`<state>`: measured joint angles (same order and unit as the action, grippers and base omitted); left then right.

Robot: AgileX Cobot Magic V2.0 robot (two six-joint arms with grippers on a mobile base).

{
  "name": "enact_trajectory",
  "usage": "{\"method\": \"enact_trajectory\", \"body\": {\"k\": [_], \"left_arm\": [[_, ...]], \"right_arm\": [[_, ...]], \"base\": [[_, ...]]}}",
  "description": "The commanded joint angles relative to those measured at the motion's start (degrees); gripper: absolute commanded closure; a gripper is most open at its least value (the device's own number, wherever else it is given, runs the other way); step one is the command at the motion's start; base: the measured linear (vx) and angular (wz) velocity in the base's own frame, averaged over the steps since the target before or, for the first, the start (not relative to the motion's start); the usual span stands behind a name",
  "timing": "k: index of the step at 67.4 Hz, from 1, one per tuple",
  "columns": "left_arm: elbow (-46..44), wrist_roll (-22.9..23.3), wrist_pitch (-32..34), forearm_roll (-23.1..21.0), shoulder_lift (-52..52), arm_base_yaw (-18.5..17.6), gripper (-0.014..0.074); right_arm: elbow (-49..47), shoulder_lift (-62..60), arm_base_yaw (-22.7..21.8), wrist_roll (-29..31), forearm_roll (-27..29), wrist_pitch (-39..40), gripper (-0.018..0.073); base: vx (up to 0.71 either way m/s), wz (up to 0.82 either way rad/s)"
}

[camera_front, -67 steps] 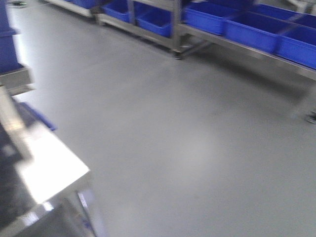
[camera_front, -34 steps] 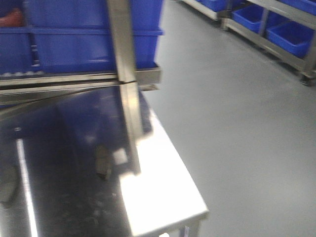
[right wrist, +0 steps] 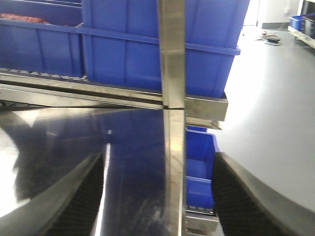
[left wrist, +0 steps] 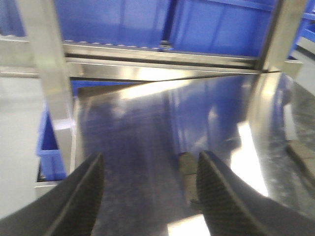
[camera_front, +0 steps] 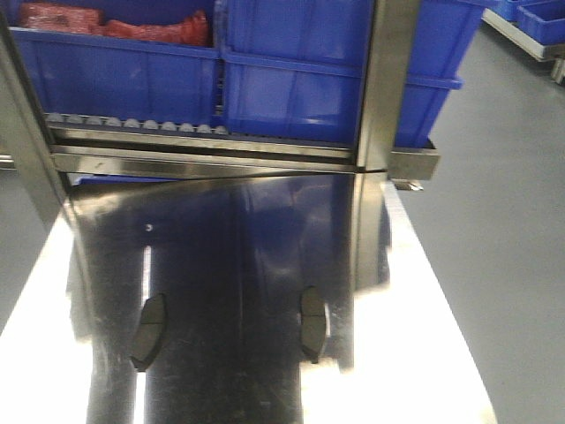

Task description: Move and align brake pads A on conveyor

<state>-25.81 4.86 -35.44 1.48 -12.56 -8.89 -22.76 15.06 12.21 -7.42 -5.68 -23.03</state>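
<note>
Two brake pads A lie flat on a shiny steel table (camera_front: 424,353), apart from each other: a left pad (camera_front: 150,331) and a right pad (camera_front: 312,322). In the left wrist view my left gripper (left wrist: 150,196) hangs open above the table, and one pad (left wrist: 187,169) lies just inside its right finger (left wrist: 224,201), not gripped. My right gripper (right wrist: 157,206) is open over the table's right edge, with nothing between its fingers. The conveyor is out of view. Neither gripper shows in the front view.
A steel roller rack (camera_front: 221,155) with blue bins (camera_front: 291,88) stands right behind the table. An upright steel post (camera_front: 384,88) rises at the table's back right. A lower blue bin (right wrist: 199,172) sits beside the table. Grey floor (camera_front: 512,221) lies to the right.
The front view has swung from open grey floor onto the steel table and rack. The two pads now sit in the lower middle of the view.
</note>
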Motion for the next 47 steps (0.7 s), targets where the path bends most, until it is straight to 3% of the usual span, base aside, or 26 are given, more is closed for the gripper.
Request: {"method": "enact_trajectory", "body": {"k": [1, 47], "left_arm": [[-1.46, 0.2, 4.35, -0.11, -0.65, -0.17, 0.0202], [-1.46, 0.2, 4.35, -0.11, -0.65, -0.17, 0.0202]], "right_arm": [[-1.53, 0.53, -0.19, 0.25, -0.52, 4.0, 0.011], [-1.53, 0.53, -0.19, 0.25, -0.52, 4.0, 0.011]], "base": [[0.08, 0.34], [0.01, 0.09]]}}
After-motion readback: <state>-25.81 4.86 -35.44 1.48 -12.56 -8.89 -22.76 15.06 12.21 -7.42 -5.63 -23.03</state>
